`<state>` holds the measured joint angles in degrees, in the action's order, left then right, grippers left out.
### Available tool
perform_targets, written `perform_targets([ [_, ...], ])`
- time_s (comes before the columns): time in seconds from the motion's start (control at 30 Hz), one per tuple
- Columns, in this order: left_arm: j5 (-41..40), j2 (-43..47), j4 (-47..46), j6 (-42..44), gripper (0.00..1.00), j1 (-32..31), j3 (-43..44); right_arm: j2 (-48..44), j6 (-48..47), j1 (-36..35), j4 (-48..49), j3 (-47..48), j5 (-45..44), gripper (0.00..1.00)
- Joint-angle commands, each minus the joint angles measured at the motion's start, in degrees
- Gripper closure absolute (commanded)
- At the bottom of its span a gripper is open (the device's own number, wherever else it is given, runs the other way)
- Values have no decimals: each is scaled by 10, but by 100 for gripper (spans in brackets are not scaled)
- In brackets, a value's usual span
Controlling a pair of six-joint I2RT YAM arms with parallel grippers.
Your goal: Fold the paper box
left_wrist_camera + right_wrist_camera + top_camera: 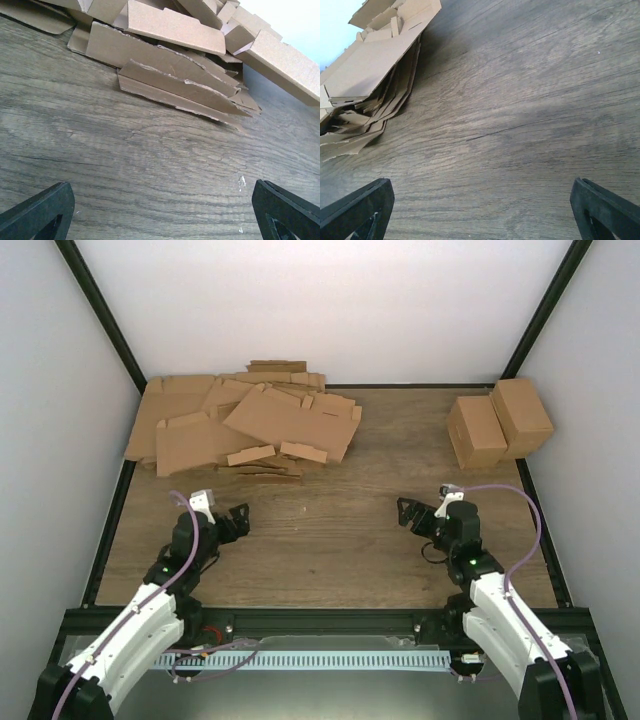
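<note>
Paper box [292, 420] lies flat and unfolded as the topmost sheet of a loose pile of cardboard sheets [190, 438] at the far left of the counter [330, 540]. That it is the piece to be folded is a judgement; no other sheet lies as free. Its flaps and tabs overlap the sheets beneath, and the wrist views show several ragged edges stacked close together at the near side of the pile.

Two folded cartons [498, 422] stand touching each other at the far right, well apart from the pile.

Left gripper [232, 517] hangs over bare counter near the pile's near edge, jaws spread wide and holding nothing. Right gripper [410, 512] hangs over bare counter toward the right, also spread wide and empty. Folding is not yet begun.

Risks noted:
- Pinching at the stacked edges may lift two or more sheets together.
- Tabs may snag on neighbouring sheets and drag the pile.
- A thin flat sheet may slip from the fingers or crease off its score lines.
</note>
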<state>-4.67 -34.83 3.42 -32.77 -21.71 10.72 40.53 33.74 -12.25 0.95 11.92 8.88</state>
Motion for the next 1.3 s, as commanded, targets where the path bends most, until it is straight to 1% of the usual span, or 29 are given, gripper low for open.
perform_targets([
  [0.0,-13,-1,4,3,0,-2,14,6,4,-6,9,10,-4,0],
  [0.1,-14,-5,4,4,0,-1,16,9,2,-6,9,13,-1,0],
  [0.17,-29,-6,13,1,0,-2,24,10,-5,-6,-1,22,-1,0],
  [0.23,-40,-5,32,-9,0,-1,42,9,-11,-6,-33,40,-25,0],
  [0.3,-31,-7,35,-19,0,-1,60,9,-39,-6,-65,62,-31,0],
  [0.37,-33,-15,32,-50,0,-2,76,16,-14,-6,-104,77,-72,0],
  [0.4,-42,-21,33,-76,0,-2,82,19,-12,-5,-108,78,-80,0],
  [0.43,-60,-28,38,-124,0,-1,90,23,-15,-6,-107,79,-75,0],
  [0.47,-73,-38,38,-145,0,1,95,28,-19,-6,-101,78,-65,0],
  [0.5,-71,-47,25,-148,0,3,99,31,-21,-6,-96,77,-59,0],
  [0.57,-36,-75,-12,-145,0,13,114,37,-21,-6,-87,74,-52,0],
  [0.63,-2,-131,-21,-146,0,24,145,38,-23,-5,-78,70,-42,0],
  [0.73,49,-229,-4,-142,0,50,220,35,-22,-6,-64,63,-23,0],
  [0.9,154,-402,-2,-126,1,116,348,23,-19,-6,-52,51,-11,0],
  [0.93,174,-422,-2,-126,2,129,375,22,-20,-6,-51,50,-10,0],
  [0.97,192,-465,1,-126,3,143,403,21,-20,-5,-52,50,-9,0],
  [1.07,227,-554,15,-125,12,166,486,19,-19,-6,-52,49,-9,0],
  [1.13,247,-606,24,-133,19,172,537,17,-18,-6,-53,48,-10,0],
  [1.27,268,-684,24,-157,31,178,609,11,-17,-6,-50,45,-11,0],
])
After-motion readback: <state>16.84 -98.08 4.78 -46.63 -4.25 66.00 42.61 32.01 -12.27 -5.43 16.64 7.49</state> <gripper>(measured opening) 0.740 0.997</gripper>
